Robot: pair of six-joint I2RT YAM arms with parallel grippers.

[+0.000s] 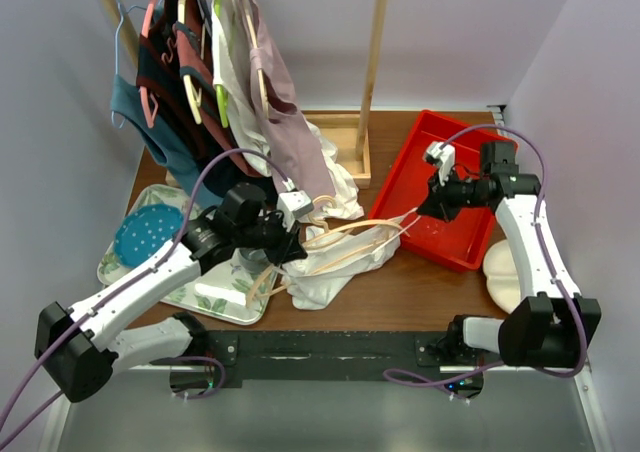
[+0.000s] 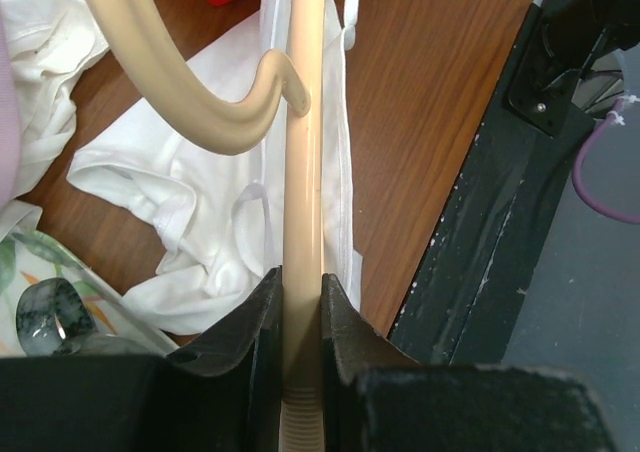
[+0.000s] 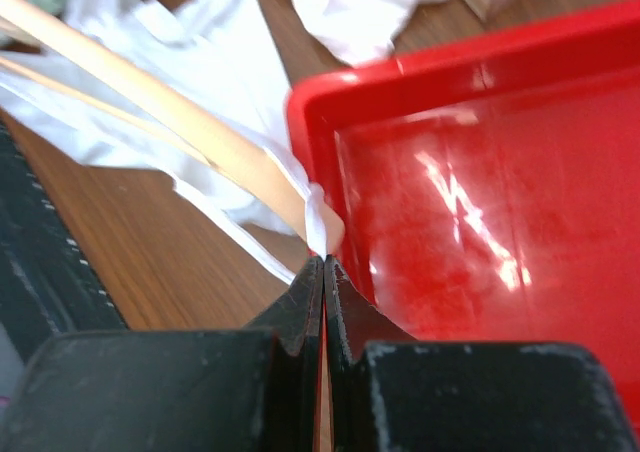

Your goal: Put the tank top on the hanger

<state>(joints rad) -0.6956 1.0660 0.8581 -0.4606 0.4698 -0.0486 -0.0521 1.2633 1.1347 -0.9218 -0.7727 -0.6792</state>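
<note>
On my overhead feed the wooden table fills the frame, with a clothes rack of hung garments along its far edge. My left arm runs low from its base at the near left corner, angled up and to the right, with its wrist bent over the middle of the table. My right arm rises from its base along the right side and folds at the elbow toward the far end. Its wrist points back to the left, at the left edge of the red tray.

The tank top hangs crumpled over the table between the two wrists, just left of the tray, its straps drawn out toward the right wrist. The hanger runs across it, reaching from one gripper to the other. The left gripper has its fingers clamped on the hanger's shoulder, and the hook curls off to the left in that wrist view. The right gripper has its fingers pressed together, pinching a white strap right at the tip of the hanger's arm, beside the tray's rim.
</note>
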